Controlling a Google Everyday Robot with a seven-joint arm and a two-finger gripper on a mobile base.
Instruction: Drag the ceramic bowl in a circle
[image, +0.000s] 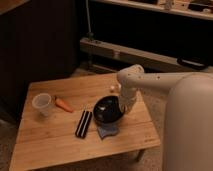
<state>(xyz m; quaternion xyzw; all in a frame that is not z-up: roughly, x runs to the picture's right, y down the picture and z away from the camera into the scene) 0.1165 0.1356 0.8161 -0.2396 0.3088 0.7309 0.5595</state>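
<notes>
Surface (50, 145): light wooden slats, carrying everything below.
Ceramic bowl (106, 111): glossy black, right of centre.
Gripper (123, 106): reaching down from the white arm, jaws closed on the bowl's right rim.
Cup (41, 104): translucent white, upright, near the left edge.
Carrot (63, 104): just beside the cup.
Black bar (83, 123): lying left of the bowl.
Blue-grey item (108, 131): flat, touching the bowl's near edge.

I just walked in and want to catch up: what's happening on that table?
A white robot arm is working on the round glossy black ceramic bowl near the right side of the wooden table. Its gripper is closed on the bowl's right rim. A translucent white plastic cup, an orange carrot-like piece and a black rectangular block sit to the left, untouched.
</notes>
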